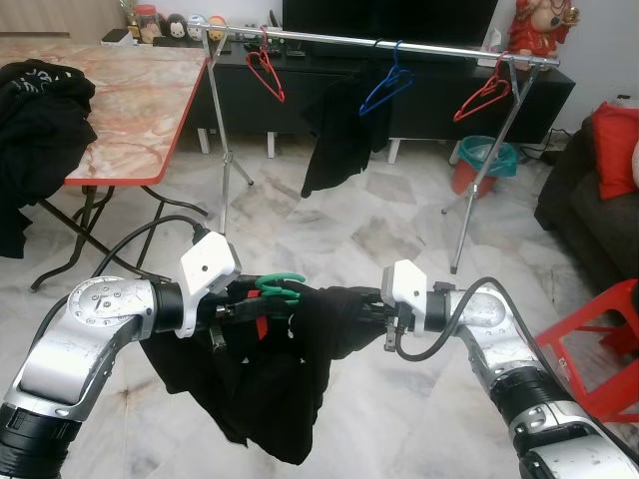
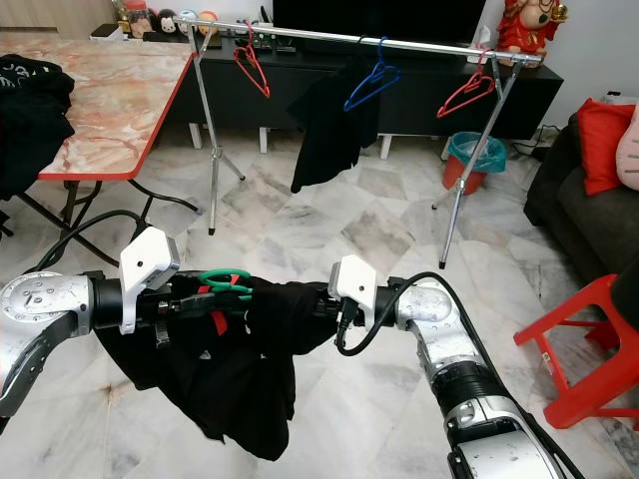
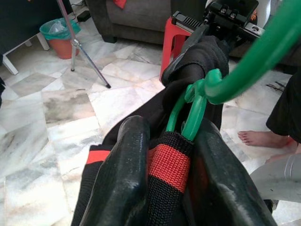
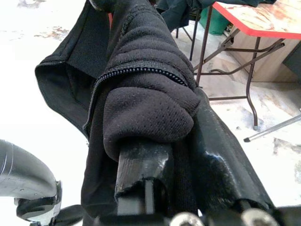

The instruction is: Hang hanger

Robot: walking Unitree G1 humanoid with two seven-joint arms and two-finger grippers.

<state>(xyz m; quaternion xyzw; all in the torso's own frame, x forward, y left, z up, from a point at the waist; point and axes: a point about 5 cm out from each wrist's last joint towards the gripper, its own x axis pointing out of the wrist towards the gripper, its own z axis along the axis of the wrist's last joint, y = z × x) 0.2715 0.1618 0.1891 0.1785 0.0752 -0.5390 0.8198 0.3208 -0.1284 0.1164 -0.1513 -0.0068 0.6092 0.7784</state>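
Grippers are meeting at about table height, well short of the rail (image 1: 379,42), with a black garment (image 1: 270,389) on a green hanger (image 1: 278,287) slung between them. The left gripper (image 3: 162,188) is clamping its fingers (image 3: 120,179) on the red-banded collar, with the green hanger's neck passing up between them. The right gripper (image 4: 188,155) is pinching a thick fold of the zipped, padded cloth at the garment's other shoulder. Both are closed on fabric more than on plastic, as far as I can judge.

Ahead, the rail is spanning two tripod stands in front of a dark TV cabinet (image 1: 419,90). Hanging on the rail are a red hanger (image 1: 266,72) near its left end, a blue hanger (image 1: 385,86) beside a dark shirt (image 1: 334,140) near the middle, and another red hanger (image 1: 483,96) near its right end. Left of the rail is standing a marble-topped table (image 1: 140,110) with dark clothes (image 1: 35,120) heaped on it.

The garment is sagging heavily below the grippers, so it is likely to swing and drag the hanger askew. The hanger itself looks like thin, stiff plastic, light but smooth enough to twist in the grip. A hold at the neck just under the hook would be steering it best, leaving the hook free. The open stretch of rail between the red hanger on the left and the blue one looks the easiest place to land it.
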